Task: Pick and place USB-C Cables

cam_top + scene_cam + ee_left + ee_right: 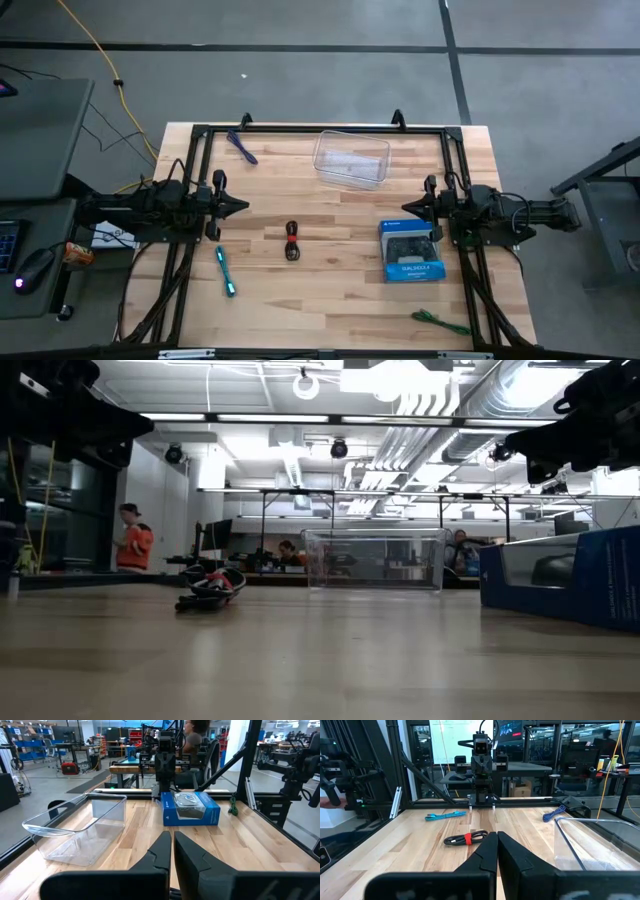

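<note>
Four cable bundles lie flat on the wooden table. The dark purple one [242,146] is near the far left corner, the black one with a red band [292,242] in the middle, the cyan one [225,271] toward the near left, and the green one [440,321] near the right front corner. The left gripper [243,207] hovers shut at the table's left side, above the cyan bundle's far end. The right gripper [406,208] hovers shut at the right side, over the blue box's far edge. Neither touches anything.
A clear rectangular plastic tub [351,159] stands at the far middle of the table. A blue box picturing a game controller [411,251] lies right of centre. A black frame rail [320,130] runs along the far edge. People stand in the room beyond the table.
</note>
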